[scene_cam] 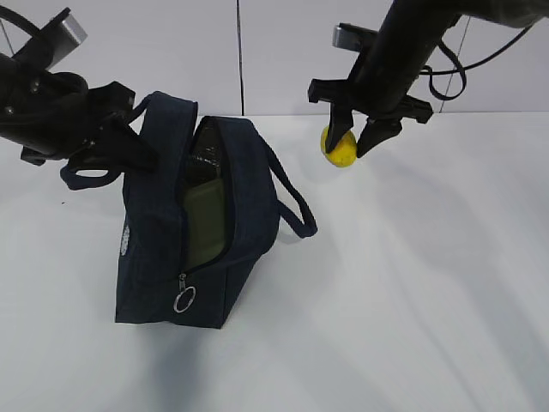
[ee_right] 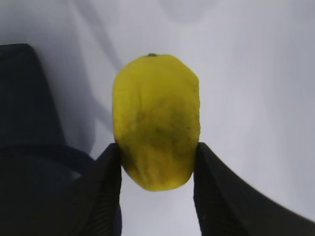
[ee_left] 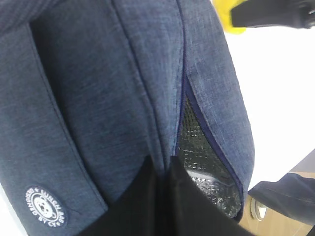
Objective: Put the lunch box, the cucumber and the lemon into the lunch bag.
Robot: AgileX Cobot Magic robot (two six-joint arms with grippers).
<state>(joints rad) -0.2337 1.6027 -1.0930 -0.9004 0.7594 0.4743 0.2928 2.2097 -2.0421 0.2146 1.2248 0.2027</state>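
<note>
The white desk (scene_cam: 412,283) carries only the lunch bag (scene_cam: 163,249), which stands upright toward the left with its zipper run down one side and the ring pull (scene_cam: 184,299) hanging near the bottom. The opening faces up and to the right, showing the olive-silver lining (ee_left: 202,162). Something pale green sits inside behind the flap, probably the lunch box (scene_cam: 206,225), with a dark shape above it that may be the cucumber (scene_cam: 206,142); neither is clear enough to be sure.

The left claw (scene_cam: 129,150) is pressed together on the top of the bag near one handle (scene_cam: 86,176), and in the left wrist view its dark fingers (ee_left: 147,206) are clamped on the cloth at the edge of the mouth, holding it apart. The right claw (scene_cam: 352,137) hangs above the desk to the right of the bag, pinching the lemon (scene_cam: 339,147) by its lower sides, most of the fruit standing out beyond the fingertips (ee_right: 106,191).

The step in hand looks like carrying the lemon to the opening. To do it well, the right arm should travel left and stay above the bag's rim and the right handle (scene_cam: 292,206), then come down over the gap. The mouth is narrow, so the left hold should stay firm and taut. Letting go should wait until the lemon is inside the lining, since a round fruit dropped on the rim would likely roll off.
</note>
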